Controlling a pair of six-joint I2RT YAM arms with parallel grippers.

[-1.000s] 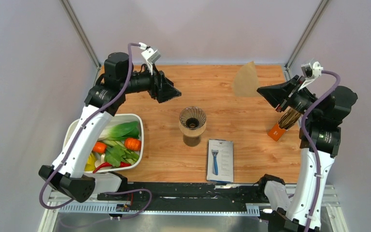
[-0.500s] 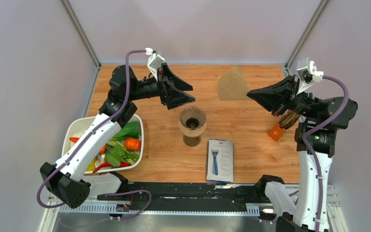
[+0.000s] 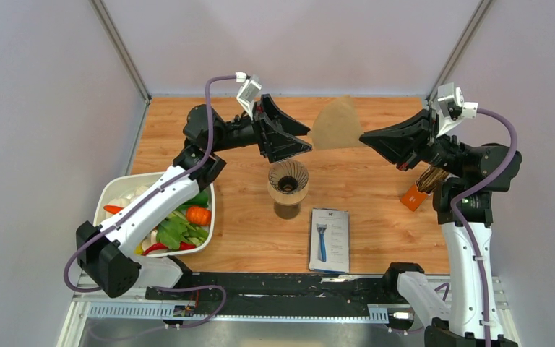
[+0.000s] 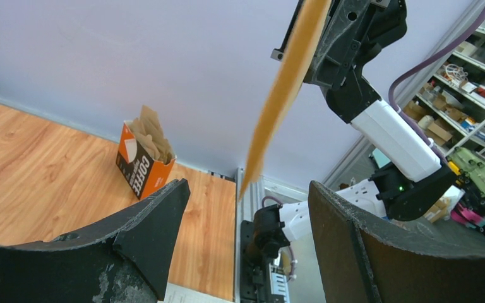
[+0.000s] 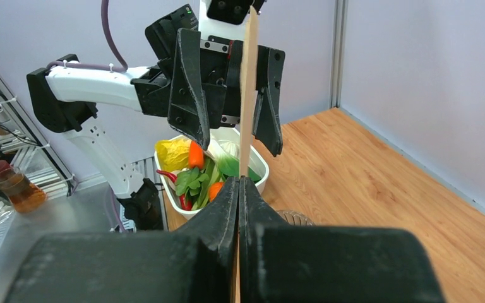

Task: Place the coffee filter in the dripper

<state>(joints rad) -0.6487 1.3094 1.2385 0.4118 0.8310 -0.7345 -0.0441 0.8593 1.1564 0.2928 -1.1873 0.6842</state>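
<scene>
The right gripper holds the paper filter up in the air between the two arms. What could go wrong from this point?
1. The shut right gripper pinches the coffee filter flat at one edge; unopened, it may not seat in the dripper.
2. The open left gripper faces its free edge; closing there could crease or tear the paper.
3. The dripper stands below the grippers, so a descending arm might tip it.

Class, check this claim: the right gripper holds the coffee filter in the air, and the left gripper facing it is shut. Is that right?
No. The left gripper is open, jaws wide apart, as the left wrist view shows. The right gripper does hold the coffee filter in the air, facing it.
</scene>
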